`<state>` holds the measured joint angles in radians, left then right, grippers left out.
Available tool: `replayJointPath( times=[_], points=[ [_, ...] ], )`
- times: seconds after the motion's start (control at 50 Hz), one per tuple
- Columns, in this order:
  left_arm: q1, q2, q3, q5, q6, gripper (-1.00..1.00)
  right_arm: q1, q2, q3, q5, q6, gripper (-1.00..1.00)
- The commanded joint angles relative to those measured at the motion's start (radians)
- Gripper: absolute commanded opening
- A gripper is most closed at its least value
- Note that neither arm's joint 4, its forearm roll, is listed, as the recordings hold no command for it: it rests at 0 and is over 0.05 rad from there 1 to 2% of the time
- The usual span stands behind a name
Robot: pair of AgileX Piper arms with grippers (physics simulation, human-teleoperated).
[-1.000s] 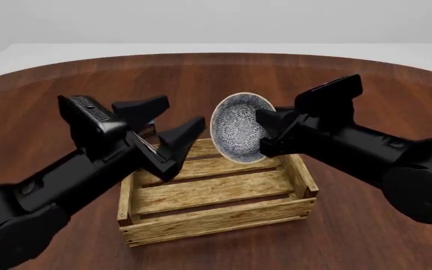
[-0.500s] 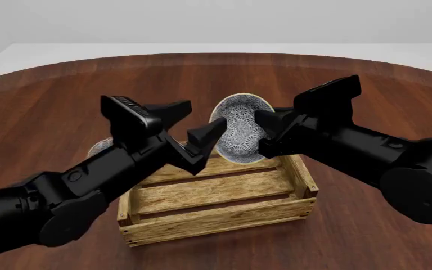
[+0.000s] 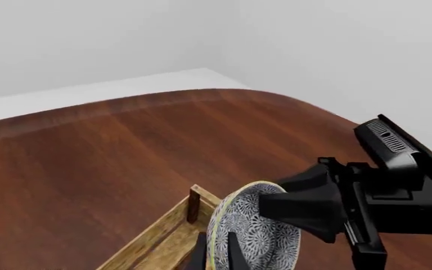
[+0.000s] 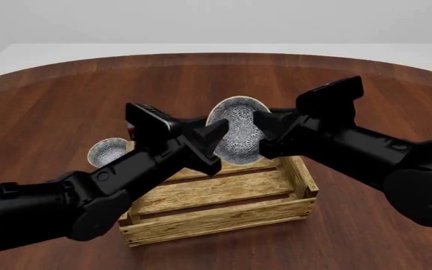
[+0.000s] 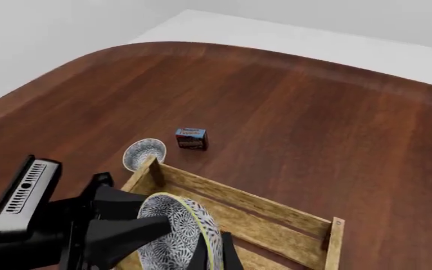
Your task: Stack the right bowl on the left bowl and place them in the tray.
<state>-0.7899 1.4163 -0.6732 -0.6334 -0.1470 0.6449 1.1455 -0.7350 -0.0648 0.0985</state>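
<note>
The right gripper (image 4: 260, 132) pinches the rim of 1 bowl (image 4: 235, 130), tipped on its side over the far edge of the tray (image 4: 216, 209) near the table's middle. The left gripper (image 4: 210, 147) touches it; how wide, I cannot tell. Another bowl (image 4: 108, 152) sits toward the left edge, waiting.

Above the tray's (image 4: 216, 197) far edge, 1 bowl (image 4: 235, 130) sits tilted between left gripper (image 4: 210, 147) and right gripper (image 4: 265, 135). Another bowl (image 4: 109, 151) rests left of the left gripper, beside the tray.
</note>
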Motion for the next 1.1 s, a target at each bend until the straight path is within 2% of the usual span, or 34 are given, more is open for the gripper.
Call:
replayJointPath(
  times=[0.02, 0.4, 0.42, 0.78, 0.98, 1.1],
  points=[
    [0.000, 0.034, 0.004, -0.019, -0.013, -1.00, 0.001, -0.016, -0.005, 0.004, 0.000, -1.00],
    [0.004, 0.034, 0.008, -0.031, -0.018, -1.00, 0.006, -0.017, -0.003, 0.006, -0.008, -1.00],
    [0.004, 0.035, 0.007, -0.032, -0.017, -1.00, 0.005, -0.016, -0.003, 0.005, -0.006, 1.00],
    [0.049, 0.095, -0.082, -0.001, 0.010, -1.00, 0.015, -0.048, 0.003, 0.018, 0.004, 1.00],
    [0.121, 0.153, -0.160, 0.029, 0.031, -1.00, 0.020, -0.075, 0.005, 0.032, 0.008, 1.00],
    [0.160, 0.134, -0.162, 0.045, 0.033, -1.00, 0.016, -0.086, 0.005, 0.037, 0.006, 1.00]
  ],
)
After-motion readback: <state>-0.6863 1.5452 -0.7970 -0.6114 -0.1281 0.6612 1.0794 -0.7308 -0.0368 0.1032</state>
